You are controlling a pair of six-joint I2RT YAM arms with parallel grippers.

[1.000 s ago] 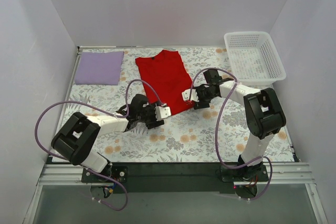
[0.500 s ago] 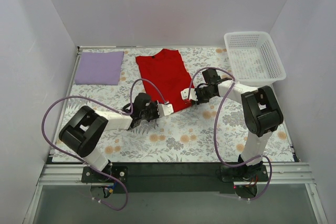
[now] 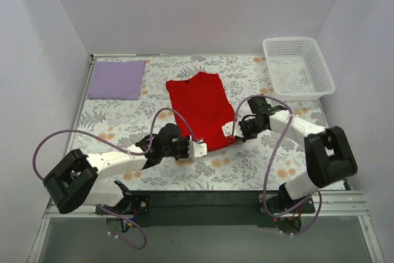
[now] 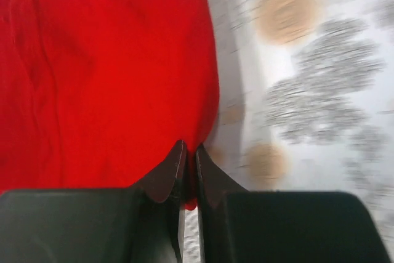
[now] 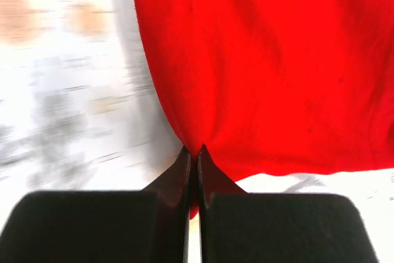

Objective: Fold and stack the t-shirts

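In the middle of the desk [image 3: 135, 121], on its flower-printed cover, the red t-shirt [image 3: 200, 109] lies spread lengthwise, its collar toward the far wall and its hem toward the arms' bases. The two near corners of the hem are both gripped. The left jaws are pressed together on the near-left corner, and the left wrist view shows the dark fingertips [image 4: 167, 173] meeting with a fold of the red t-shirt [image 4: 92, 78] caught between them and the shirt's edge running away up the picture beside the printed cover. The right jaws are likewise closed on the near-right corner, and in the right wrist view the red t-shirt [image 5: 277, 60] gathers into small creases where it enters the pinch of the fingertips [image 5: 178, 170]. Whether either corner is lifted off the desk I cannot tell. The left arm [image 3: 117, 159] reaches low across the desk from the near-left, and the right arm [image 3: 295, 124] comes in from the near-right, with a loop of purple cable [image 3: 55, 140] trailing from the left one. The lavender t-shirt [image 3: 117, 79] lies as a flat folded rectangle in the far-left corner, well apart from the red one. A white lattice basket [image 3: 294, 39] stands in the far-right corner.
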